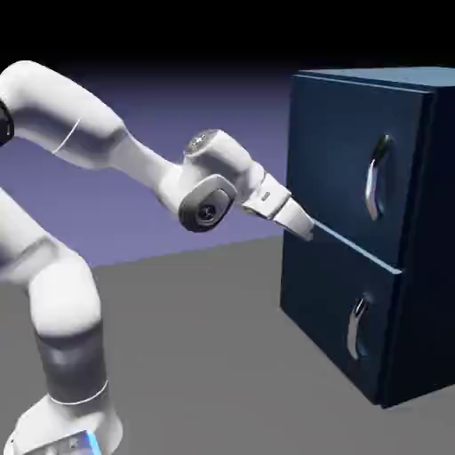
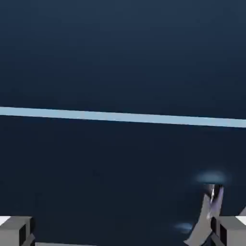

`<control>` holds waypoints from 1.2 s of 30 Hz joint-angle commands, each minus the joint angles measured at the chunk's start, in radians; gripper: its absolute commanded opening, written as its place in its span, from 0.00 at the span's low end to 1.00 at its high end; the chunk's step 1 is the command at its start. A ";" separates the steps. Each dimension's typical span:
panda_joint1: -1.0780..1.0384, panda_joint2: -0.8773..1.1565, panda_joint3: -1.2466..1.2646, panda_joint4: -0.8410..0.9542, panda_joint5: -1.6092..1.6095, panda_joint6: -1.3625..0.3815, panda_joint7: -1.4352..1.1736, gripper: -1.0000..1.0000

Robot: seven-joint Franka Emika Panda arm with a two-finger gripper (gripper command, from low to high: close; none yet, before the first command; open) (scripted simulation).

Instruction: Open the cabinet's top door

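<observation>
A: State?
B: Exterior view: gripper (image 1: 306, 233) is at the far left part of the cabinet (image 1: 442, 204) face, by the seam. 2 fingers wide apart, nothing between them. Top door (image 1: 347, 151) is right of it, upper half, shut. Its handle, the top handle (image 1: 373, 178), is at the door's near right.
A: Next move?
B: I'd back off left, lift, go right, then straddle the vertical bar, 1 finger per side. Square up before closing. Pull left, off the face, and arc with the door; hinge is probably the far left edge. A straight pull may slip.
A: In the way?
B: Left: arm (image 1: 209, 178) sits where the door likely swings. Centre: door lip could snag fingers. Right: lower handle (image 1: 356, 329), under the top 1, on the lower panel (image 1: 324, 298). Easy mix-up.
</observation>
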 commanded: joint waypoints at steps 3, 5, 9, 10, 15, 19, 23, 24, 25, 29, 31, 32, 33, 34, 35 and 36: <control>0.043 -0.019 -0.049 0.020 -0.131 -0.007 0.095 1.00; 0.071 -0.032 -0.082 0.033 -0.218 -0.012 0.159 1.00; 0.128 -0.057 -0.147 0.060 -0.391 -0.022 0.286 1.00; 0.142 -0.063 -0.163 0.066 -0.435 -0.024 0.317 1.00; 0.213 -0.095 -0.245 0.099 -0.652 -0.036 0.476 1.00; 0.270 -0.120 -0.311 0.126 -0.826 -0.046 0.603 1.00; 0.327 -0.145 -0.376 0.152 -1.000 -0.056 0.730 1.00; 0.341 -0.151 -0.392 0.159 -1.044 -0.058 0.762 1.00; 0.355 -0.158 -0.409 0.166 -1.087 -0.061 0.794 1.00; 0.412 -0.183 -0.474 0.192 -1.261 -0.071 0.920 1.00; 0.440 -0.196 -0.507 0.206 -1.348 -0.075 0.984 1.00; 0.454 -0.202 -0.523 0.212 -1.392 -0.078 1.016 1.00; 0.469 -0.208 -0.539 0.219 -1.435 -0.080 1.047 1.00; 0.483 -0.215 -0.556 0.225 -1.479 -0.083 1.079 1.00; 0.497 -0.221 -0.572 0.232 -1.522 -0.085 1.111 1.00; 0.511 -0.227 -0.588 0.239 -1.566 -0.088 1.143 1.00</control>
